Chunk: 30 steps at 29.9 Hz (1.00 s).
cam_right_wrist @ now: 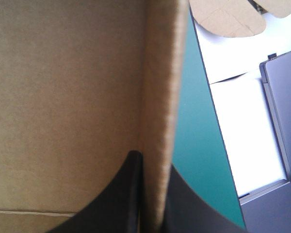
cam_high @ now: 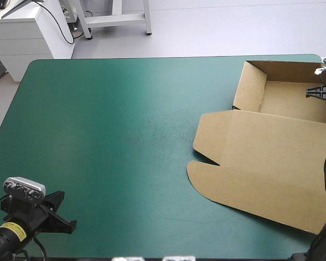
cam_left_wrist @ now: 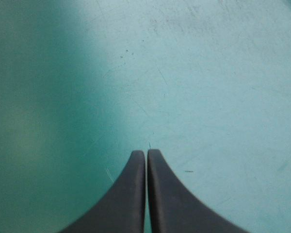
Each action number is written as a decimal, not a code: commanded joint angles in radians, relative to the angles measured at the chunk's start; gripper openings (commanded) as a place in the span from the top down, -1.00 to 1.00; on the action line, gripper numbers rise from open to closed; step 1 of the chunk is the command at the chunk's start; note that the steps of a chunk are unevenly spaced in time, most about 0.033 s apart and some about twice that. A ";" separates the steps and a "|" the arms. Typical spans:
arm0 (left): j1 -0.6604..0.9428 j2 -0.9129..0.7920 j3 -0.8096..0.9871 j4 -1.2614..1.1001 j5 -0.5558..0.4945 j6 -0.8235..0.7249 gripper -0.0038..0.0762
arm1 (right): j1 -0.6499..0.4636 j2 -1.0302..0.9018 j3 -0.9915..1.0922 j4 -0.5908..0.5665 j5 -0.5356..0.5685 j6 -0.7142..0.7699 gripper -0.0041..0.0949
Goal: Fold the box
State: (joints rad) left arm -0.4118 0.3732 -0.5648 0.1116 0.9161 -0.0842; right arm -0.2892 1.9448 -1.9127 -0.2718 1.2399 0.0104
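Observation:
The brown box lies at the table's right side. Its far part is an open tray with raised walls, and the lid lies flat toward the front with a rounded flap. My right gripper is at the tray's right wall. In the right wrist view the right gripper is shut on that wall, one black finger inside the tray and one outside. My left gripper is in the air at the front left corner, far from the box. In the left wrist view the left gripper is shut, with only teal-green cover ahead.
The teal-green cover is bare from the box to the left edge. The table's right edge runs just outside the gripped wall. Beyond it lies more brown board off the table.

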 commanded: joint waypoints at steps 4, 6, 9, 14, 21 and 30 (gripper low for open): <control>0.000 0.009 -0.025 0.010 -0.119 -0.009 0.92 | -0.045 0.001 -0.027 0.054 -0.002 -0.080 0.45; 0.000 0.009 -0.025 0.010 -0.121 -0.009 0.92 | -0.045 0.007 -0.027 0.074 -0.002 -0.090 0.13; 0.000 0.009 -0.025 0.005 -0.119 -0.009 0.92 | -0.045 0.007 -0.033 0.075 0.004 -0.090 -0.37; 0.000 0.009 -0.025 0.005 -0.119 -0.009 0.92 | -0.045 -0.003 -0.058 0.052 0.004 -0.068 -0.78; 0.000 0.009 -0.025 0.005 -0.120 -0.009 0.92 | -0.033 -0.135 -0.065 0.148 0.004 -0.091 -0.63; 0.000 0.009 -0.025 0.013 -0.197 -0.009 0.92 | 0.094 -0.382 -0.029 0.373 -0.010 -0.160 0.96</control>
State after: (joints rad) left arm -0.4118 0.3726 -0.5648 0.1151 0.8160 -0.0842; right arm -0.2451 1.6666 -1.9412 0.0366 1.2474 -0.1023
